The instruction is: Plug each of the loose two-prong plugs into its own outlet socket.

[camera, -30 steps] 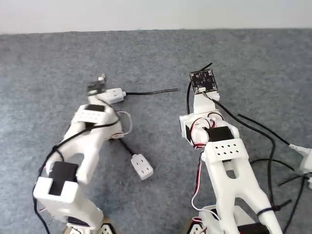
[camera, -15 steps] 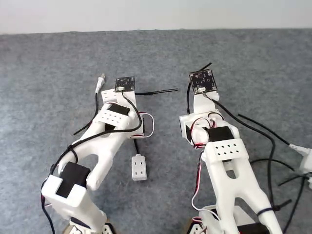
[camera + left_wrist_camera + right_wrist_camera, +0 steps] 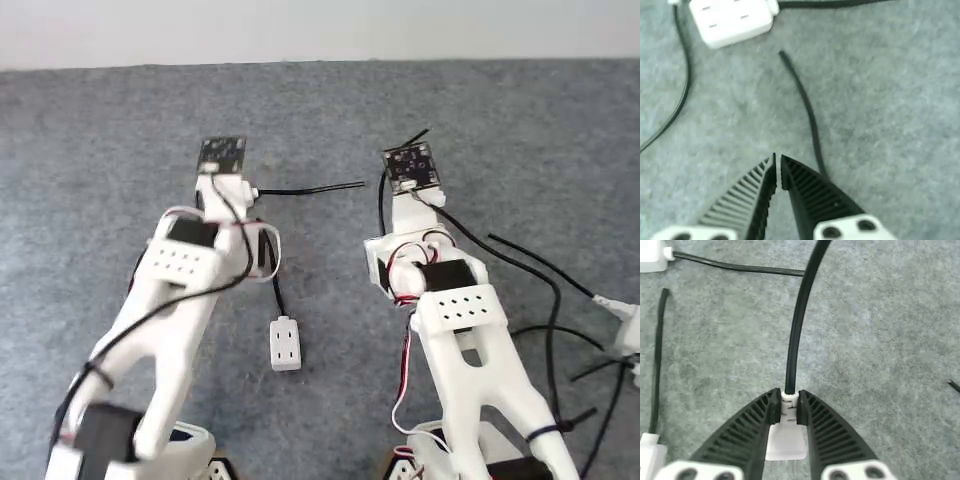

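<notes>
So the right gripper [image 3: 787, 396] is clamped on a white plug [image 3: 785, 442], with its black cord [image 3: 797, 325] running straight ahead. The left gripper [image 3: 778, 165] is pinched together on nothing over the grey carpet [image 3: 890, 100]. A loose cord end [image 3: 802, 100] lies just beside it, and a white outlet block [image 3: 732, 17] sits further out.

High view looks down; wrist views face carpet [image 3: 890, 100] closely.

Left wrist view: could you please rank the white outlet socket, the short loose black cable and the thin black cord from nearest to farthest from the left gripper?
1. short loose black cable, running right beside the left gripper.
2. thin black cord, off to the side.
3. white outlet socket, farthest ahead.
</notes>
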Controlling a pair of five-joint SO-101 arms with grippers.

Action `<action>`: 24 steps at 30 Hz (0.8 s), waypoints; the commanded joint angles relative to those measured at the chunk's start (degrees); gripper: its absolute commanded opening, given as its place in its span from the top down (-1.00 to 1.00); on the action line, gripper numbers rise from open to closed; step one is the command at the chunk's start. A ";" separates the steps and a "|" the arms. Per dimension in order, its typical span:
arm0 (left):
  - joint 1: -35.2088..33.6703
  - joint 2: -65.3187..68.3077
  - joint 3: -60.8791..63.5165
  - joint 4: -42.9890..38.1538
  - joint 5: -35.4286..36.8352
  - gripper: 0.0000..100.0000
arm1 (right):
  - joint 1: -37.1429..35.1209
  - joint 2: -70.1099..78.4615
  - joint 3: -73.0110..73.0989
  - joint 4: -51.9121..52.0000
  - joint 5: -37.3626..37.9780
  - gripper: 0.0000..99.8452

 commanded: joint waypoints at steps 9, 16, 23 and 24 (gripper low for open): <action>-2.46 -13.01 23.69 -19.25 -5.10 0.96 | -8.66 -6.81 -0.62 5.85 6.15 0.98; -0.35 -13.01 24.40 -19.69 -5.36 0.96 | -27.03 -26.33 -0.35 20.62 14.07 0.98; 0.70 -13.01 25.10 -21.19 -7.30 0.96 | -38.64 -36.26 2.64 27.30 20.84 0.98; 1.76 -13.01 25.10 -21.19 -8.70 0.96 | -38.64 -36.26 3.25 26.77 21.27 0.98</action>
